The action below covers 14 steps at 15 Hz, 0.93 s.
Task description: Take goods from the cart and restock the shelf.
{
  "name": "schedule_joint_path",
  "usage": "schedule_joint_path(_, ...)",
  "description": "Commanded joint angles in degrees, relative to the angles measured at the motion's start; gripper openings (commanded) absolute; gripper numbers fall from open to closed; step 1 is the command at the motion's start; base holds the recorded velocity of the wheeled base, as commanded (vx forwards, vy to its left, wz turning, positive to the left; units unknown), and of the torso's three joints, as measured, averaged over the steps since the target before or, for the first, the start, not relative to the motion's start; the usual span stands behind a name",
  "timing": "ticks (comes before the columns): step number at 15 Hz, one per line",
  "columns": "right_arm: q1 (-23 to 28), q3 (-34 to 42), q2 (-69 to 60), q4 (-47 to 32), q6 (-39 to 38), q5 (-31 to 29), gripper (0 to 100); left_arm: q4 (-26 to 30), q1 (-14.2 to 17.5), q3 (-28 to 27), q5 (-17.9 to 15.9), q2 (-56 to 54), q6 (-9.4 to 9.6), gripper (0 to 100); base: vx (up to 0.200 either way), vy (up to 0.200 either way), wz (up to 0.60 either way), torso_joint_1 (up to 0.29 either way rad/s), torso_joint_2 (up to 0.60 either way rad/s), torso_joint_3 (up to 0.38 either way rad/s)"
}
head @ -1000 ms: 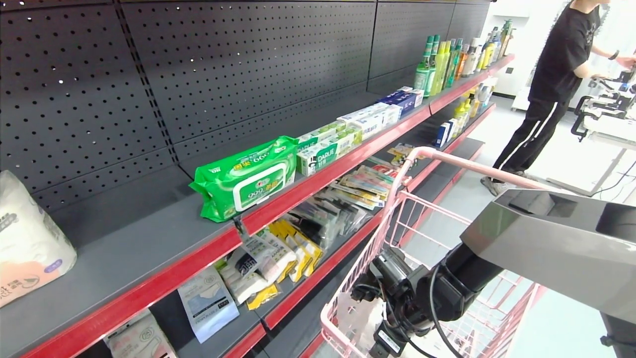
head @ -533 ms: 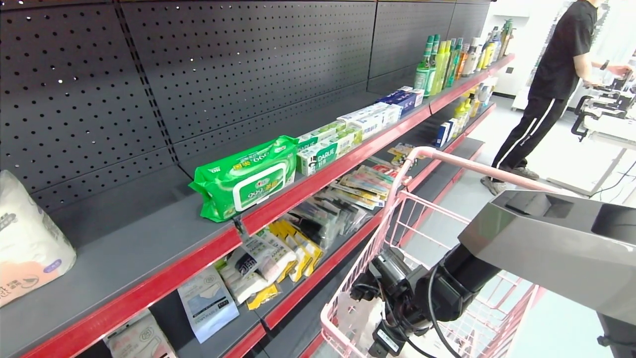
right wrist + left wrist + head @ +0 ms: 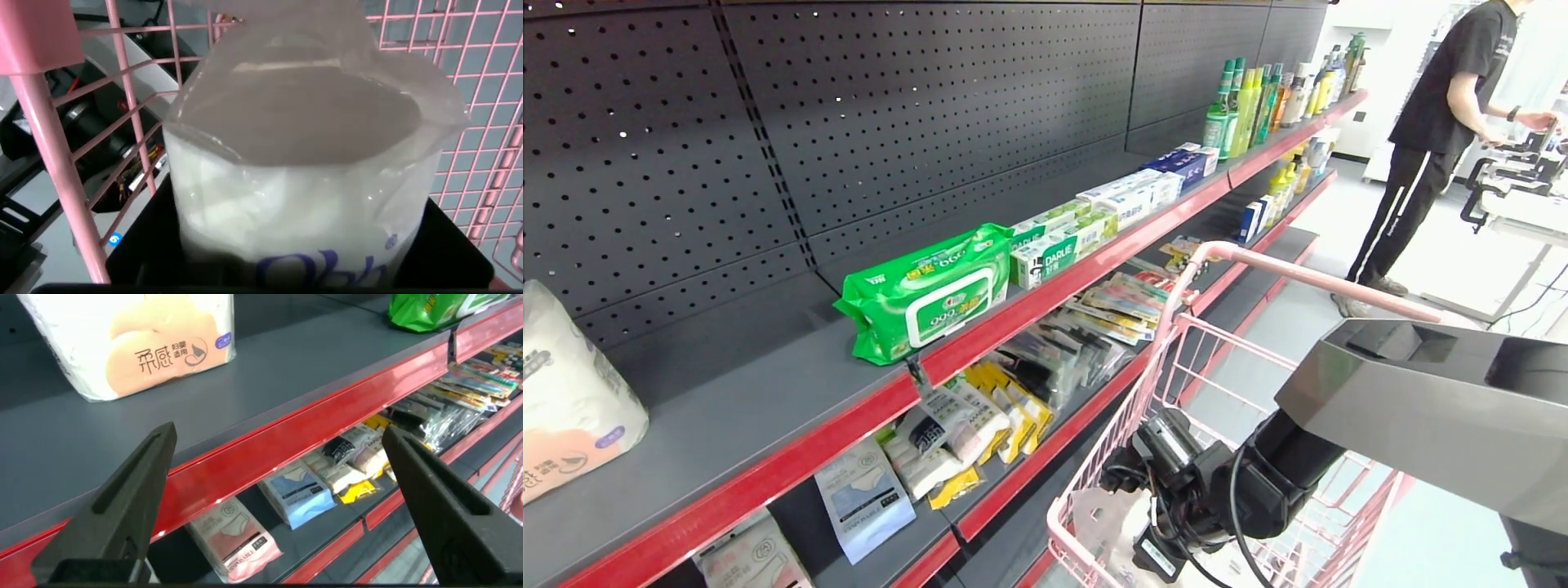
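Observation:
My right gripper (image 3: 1129, 535) is down inside the pink cart (image 3: 1262, 263), at its near left corner. In the right wrist view a white plastic-wrapped pack (image 3: 302, 163) sits tight between the two dark fingers (image 3: 143, 245) of the right gripper (image 3: 302, 265), which is shut on it; pink cart wire (image 3: 49, 122) runs beside and behind it. My left gripper (image 3: 278, 514) is held open wide in front of the grey top shelf (image 3: 270, 384), facing a bare stretch beside a white tissue pack (image 3: 135, 335).
On the top shelf (image 3: 727, 400) stand the tissue pack (image 3: 572, 392), a green wipes pack (image 3: 927, 290), toothpaste boxes (image 3: 1062, 237) and bottles (image 3: 1245, 102). The lower shelf holds bagged goods (image 3: 964, 425). Its red edge (image 3: 1045, 298) runs close beside the cart.
My right arm has shifted slightly inside the cart, with the pack staying at the gripper. The shelf goods have not moved.

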<state>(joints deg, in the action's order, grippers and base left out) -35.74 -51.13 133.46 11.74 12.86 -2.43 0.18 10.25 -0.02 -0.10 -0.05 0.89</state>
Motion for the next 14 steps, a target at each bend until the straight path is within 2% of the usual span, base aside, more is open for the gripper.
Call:
schedule_joint_path(1, 0.0, 0.4, 0.5, 0.1, 0.0, 0.1, 0, 0.0, 0.1, 0.0, 0.0, 0.0, -0.01, 100, 0.000, 0.000, 0.00, 0.000, 0.00, 0.000)
schedule_joint_path(3, 0.7, 0.8, -0.5, 0.1, -0.1, 0.3, 0, 0.0, 0.0, 0.0, 0.0, 0.0, 0.08, 100, 0.000, 0.000, 0.00, 0.000, 0.00, 0.000)
schedule_joint_path(5, 3.8, 1.3, -9.3, -1.3, 0.6, 0.9, 0, 0.0, 0.0, 0.0, 0.0, 0.0, -0.01, 100, 0.000, 0.000, 0.00, 0.000, 0.00, 0.000)
schedule_joint_path(9, 7.1, 1.1, -25.4, -11.9, 0.1, -0.8, 0, 0.1, 0.0, 0.0, 0.0, 0.0, -0.19, 100, 0.000, 0.000, 0.00, 0.000, 0.00, 0.000)
schedule_joint_path(14, 8.5, 1.9, -42.8, -12.4, -0.4, -3.9, 0, 0.1, 0.0, -0.1, 0.0, 0.0, -0.19, 100, 0.000, 0.000, 0.00, 0.000, 0.00, 0.000)
